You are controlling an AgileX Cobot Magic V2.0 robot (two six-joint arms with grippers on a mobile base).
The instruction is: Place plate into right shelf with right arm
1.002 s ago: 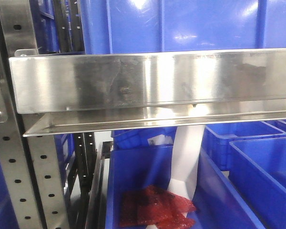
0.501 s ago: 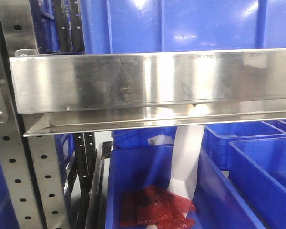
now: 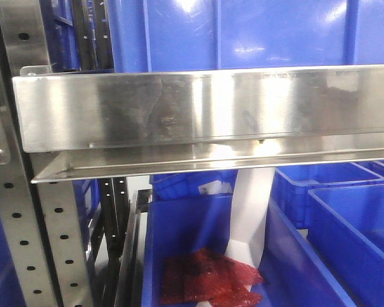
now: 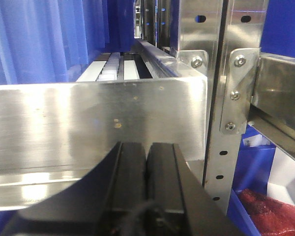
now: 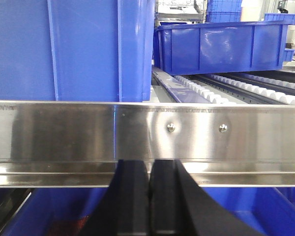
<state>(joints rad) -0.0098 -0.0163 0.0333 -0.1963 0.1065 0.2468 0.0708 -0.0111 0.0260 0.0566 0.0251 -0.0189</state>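
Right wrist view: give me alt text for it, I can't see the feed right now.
The black two-fingered right gripper, fingers pressed together and holding nothing, points at the shiny stainless-steel front lip of the right shelf. A tall blue plastic crate stands on the shelf at left, a lower blue bin sits farther back on white rollers, and no plate is visible.

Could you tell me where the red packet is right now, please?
In the front view the red packet lies on the floor of the blue crate under the steel shelf lip, bottom centre.
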